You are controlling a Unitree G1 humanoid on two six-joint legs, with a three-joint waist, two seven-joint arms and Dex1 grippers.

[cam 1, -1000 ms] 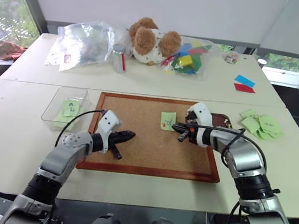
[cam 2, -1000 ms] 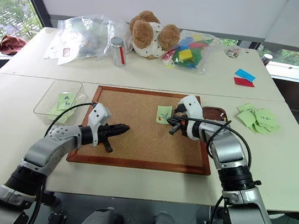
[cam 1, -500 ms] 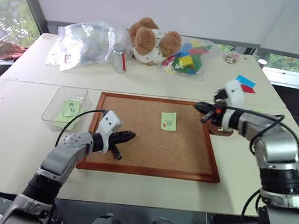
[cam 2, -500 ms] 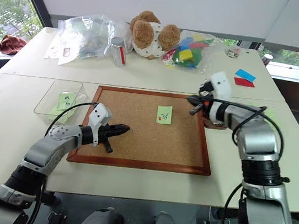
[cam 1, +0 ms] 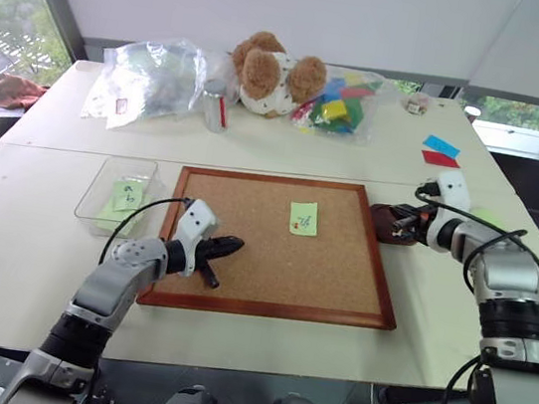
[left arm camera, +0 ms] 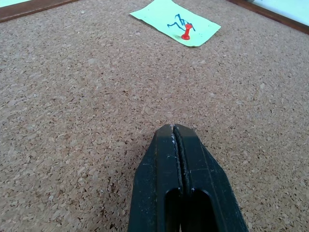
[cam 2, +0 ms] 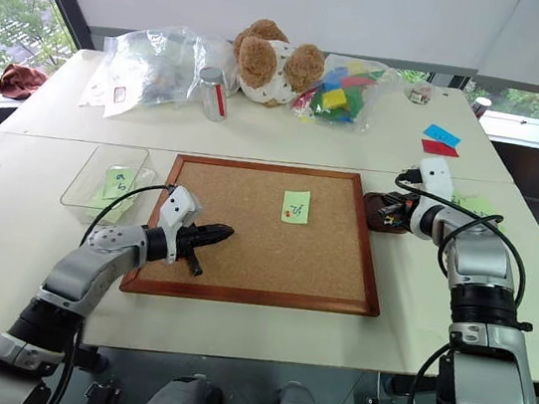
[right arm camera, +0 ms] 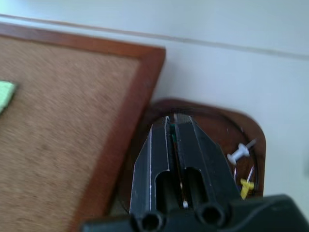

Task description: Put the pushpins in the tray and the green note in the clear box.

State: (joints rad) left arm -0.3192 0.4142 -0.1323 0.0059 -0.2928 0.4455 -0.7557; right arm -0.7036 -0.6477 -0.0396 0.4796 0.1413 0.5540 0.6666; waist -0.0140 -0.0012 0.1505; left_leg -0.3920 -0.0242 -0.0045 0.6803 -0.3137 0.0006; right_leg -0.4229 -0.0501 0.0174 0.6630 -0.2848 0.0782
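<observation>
Pushpins: one red (left arm camera: 186,32) pins one green note (cam 1: 303,217) to the corkboard (cam 1: 237,288); a white one and a yellow one lie in the tray (right arm camera: 251,140), just beside the board's right edge. One clear box (cam 1: 101,186) sits left of the board (green paper inside). Left gripper (left arm camera: 174,129) rests pressed together on the cork; right gripper (right arm camera: 170,121), over the tray, pinches something tiny and greenish. Pale tabletop (cam 1: 230,342), two clear bags, one plush toy, windows behind.

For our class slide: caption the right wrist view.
Shut right gripper over the tray, pins inside.
</observation>
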